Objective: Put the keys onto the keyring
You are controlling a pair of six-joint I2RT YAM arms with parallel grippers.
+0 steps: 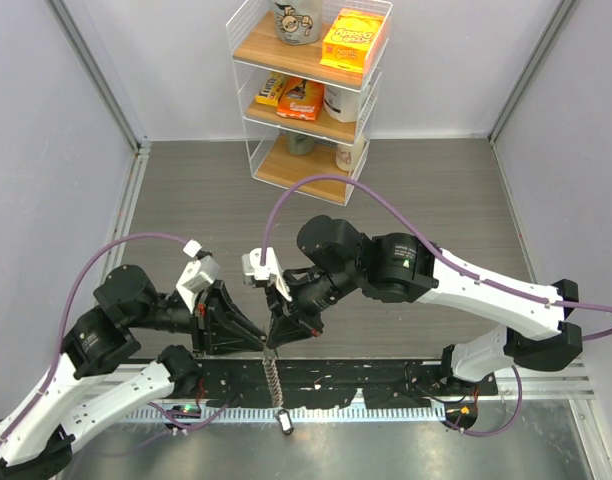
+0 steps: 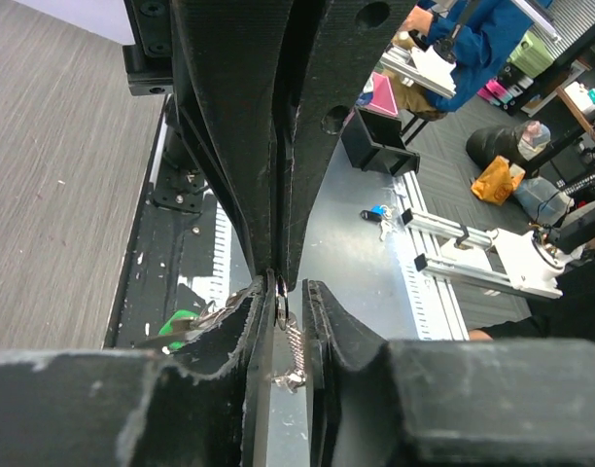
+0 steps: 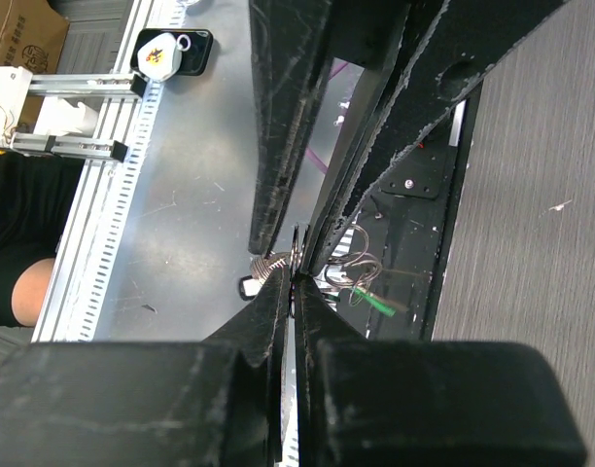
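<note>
With the right gripper clenched on the top ring of the short grey-brown metal-chain keyring, which hangs between the narrowly parted jaws of the left gripper, close these slowly and squarely

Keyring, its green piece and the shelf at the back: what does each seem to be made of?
The keyring: metal, likely; grey links that glint brightly and hang as a chain. The green piece: perhaps plastic, of a flat vivid colour; too small to be sure. The shelf: thin white wire frame, probably coated metal, with boards that look like pale wood.
</note>
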